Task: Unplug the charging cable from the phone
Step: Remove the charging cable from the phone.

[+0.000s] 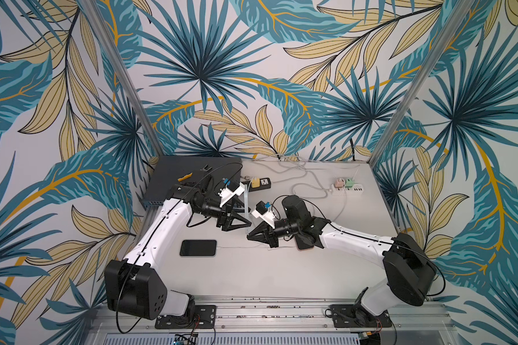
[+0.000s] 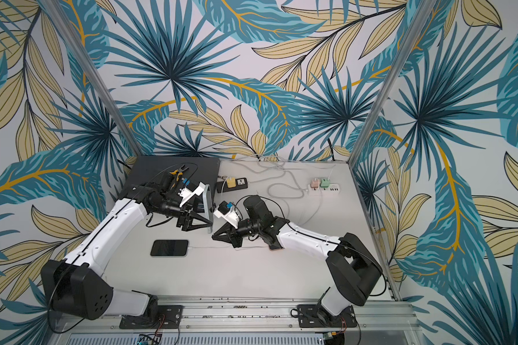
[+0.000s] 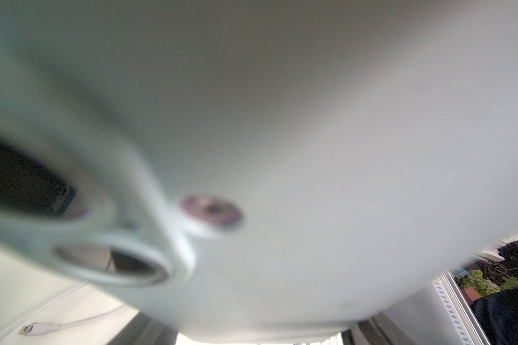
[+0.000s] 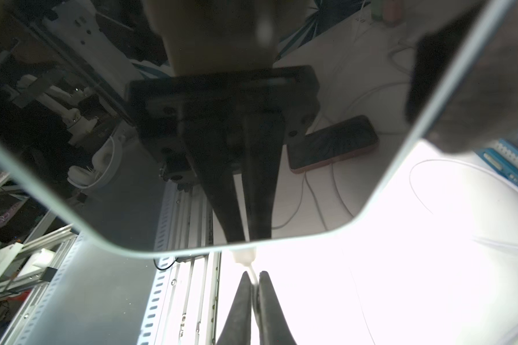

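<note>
1. Right jaws pinched shut on the white charging cable (image 4: 251, 270) just behind its plug (image 4: 245, 256); left jaws clamped on the phone (image 4: 72, 179)
2. Nearest the front, a black phone (image 1: 198, 248) lies flat on the bench (image 1: 281, 274), thin cable (image 1: 219, 247) plugged into it
3. Mid-bench, that pale blue phone stands on edge, plug seated in its bottom edge
4. Way back sit a black power strip (image 1: 259, 182) and a white power strip (image 1: 349, 188), well apart

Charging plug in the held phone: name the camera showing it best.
Right wrist view: the plug sits in the phone's edge, the right pincer shut on its cable. Top views leave it too small to see; left wrist shows only the phone's blurred back.
</note>
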Robot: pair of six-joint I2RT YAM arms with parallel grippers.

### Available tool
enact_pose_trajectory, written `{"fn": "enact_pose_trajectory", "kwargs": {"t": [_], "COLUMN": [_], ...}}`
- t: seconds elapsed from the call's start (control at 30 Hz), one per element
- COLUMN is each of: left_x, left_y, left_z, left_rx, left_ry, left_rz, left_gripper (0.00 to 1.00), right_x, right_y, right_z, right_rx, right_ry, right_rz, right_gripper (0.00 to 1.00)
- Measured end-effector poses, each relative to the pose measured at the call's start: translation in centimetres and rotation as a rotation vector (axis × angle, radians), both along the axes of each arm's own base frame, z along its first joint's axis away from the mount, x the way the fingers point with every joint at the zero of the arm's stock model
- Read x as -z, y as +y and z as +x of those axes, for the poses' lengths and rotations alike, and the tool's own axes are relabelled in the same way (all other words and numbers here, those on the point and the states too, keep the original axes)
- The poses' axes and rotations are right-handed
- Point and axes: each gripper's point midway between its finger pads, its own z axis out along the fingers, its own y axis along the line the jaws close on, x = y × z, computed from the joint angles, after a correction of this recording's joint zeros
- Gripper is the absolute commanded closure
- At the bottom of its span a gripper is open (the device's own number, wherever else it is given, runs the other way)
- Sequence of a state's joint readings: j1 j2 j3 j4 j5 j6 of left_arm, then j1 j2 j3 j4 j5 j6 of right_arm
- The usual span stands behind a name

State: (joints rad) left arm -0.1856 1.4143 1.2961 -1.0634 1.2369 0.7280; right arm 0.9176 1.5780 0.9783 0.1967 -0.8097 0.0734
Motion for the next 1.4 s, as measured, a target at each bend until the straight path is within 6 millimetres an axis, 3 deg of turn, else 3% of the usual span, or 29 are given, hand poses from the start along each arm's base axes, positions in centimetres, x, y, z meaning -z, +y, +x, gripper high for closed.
{"fn": "enact_pose_trajectory", "kwargs": {"t": [0.13, 1.2, 1.4], "left_x": [0.0, 0.5, 0.1], "left_y": [0.0, 0.4, 0.6], "left_z": [0.0, 0.2, 0.2], "left_rx": [0.0, -0.019, -0.017], "left_ry": [0.0, 0.002, 0.002], "left_rz": [0.0, 0.028, 0.006], "left_gripper": [0.59, 0.59, 0.59], "right_x": [0.0, 1.1, 5.2], "right_y": [0.0, 0.1, -0.6], "right_z": [0.0, 0.3, 1.1], "right_rx": [-0.001, 0.01, 0.071], "right_ry": [-0.002, -0.013, 0.075], "right_rz": [0.0, 0.028, -0.065], "right_gripper": [1.0, 1.0, 1.0]}}
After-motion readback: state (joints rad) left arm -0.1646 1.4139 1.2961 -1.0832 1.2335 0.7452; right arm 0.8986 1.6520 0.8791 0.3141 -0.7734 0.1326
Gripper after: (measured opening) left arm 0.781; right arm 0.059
